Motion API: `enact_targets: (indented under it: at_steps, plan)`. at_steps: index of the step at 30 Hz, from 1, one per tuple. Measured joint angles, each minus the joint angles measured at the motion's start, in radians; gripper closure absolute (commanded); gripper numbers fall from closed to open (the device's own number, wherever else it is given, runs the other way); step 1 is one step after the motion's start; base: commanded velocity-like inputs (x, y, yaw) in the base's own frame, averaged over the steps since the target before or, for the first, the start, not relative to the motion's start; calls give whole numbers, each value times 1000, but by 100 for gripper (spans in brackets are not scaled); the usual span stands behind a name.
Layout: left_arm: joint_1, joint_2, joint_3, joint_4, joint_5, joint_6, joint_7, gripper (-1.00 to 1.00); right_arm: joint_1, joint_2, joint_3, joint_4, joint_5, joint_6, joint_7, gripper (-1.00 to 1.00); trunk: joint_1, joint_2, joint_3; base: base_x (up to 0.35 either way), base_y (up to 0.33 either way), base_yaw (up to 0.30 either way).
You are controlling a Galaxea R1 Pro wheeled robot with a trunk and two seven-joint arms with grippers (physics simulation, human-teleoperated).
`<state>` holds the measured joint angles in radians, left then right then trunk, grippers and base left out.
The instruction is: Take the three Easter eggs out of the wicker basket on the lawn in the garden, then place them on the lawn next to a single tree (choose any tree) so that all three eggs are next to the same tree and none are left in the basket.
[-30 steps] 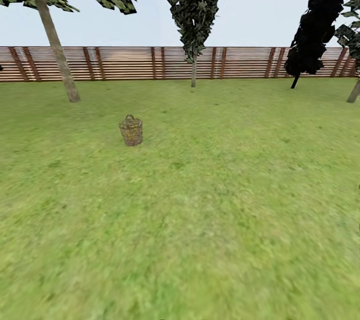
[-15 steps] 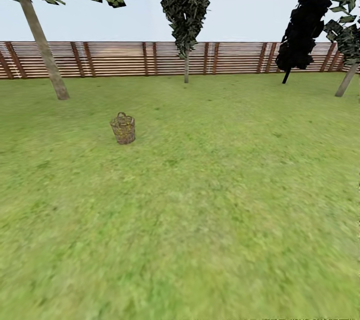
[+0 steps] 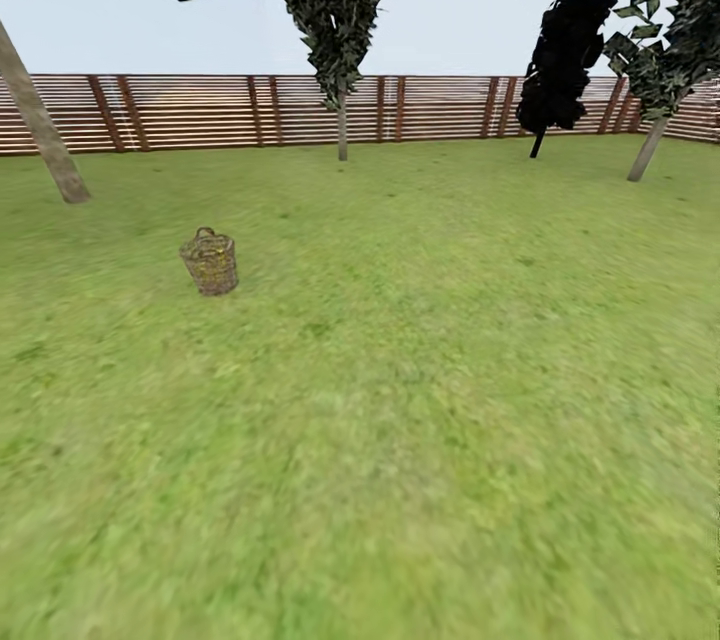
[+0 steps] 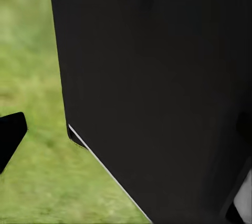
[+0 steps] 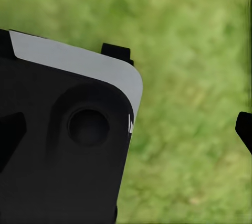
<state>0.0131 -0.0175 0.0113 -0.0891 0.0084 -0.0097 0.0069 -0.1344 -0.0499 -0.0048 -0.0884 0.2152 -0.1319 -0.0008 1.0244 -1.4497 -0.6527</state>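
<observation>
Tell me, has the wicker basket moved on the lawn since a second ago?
No. The wicker basket slid left in the head view, but so did the fence and trees; the camera turned.

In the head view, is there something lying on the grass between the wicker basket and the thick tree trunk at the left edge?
No. The head view shows bare lawn between the wicker basket and the tree trunk.

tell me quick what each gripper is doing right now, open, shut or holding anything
Left gripper: cannot be told; the left wrist view shows a dark robot body over grass.
Right gripper: cannot be told; the right wrist view shows robot housing over grass.
</observation>
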Motion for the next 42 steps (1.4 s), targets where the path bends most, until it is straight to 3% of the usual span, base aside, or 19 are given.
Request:
enact_targets:
  at_steps: [28, 42]
  plan:
    - [0, 0, 0, 0, 0, 1, 0, -100, 0, 4, 5, 0, 1, 0, -3, -100, 0, 0, -2, 333, 0, -10]
    - [0, 0, 0, 0, 0, 1, 0, -100, 0, 1, 5, 0, 3, -3, -1, -100, 0, 0, -1, 333, 0, -244]
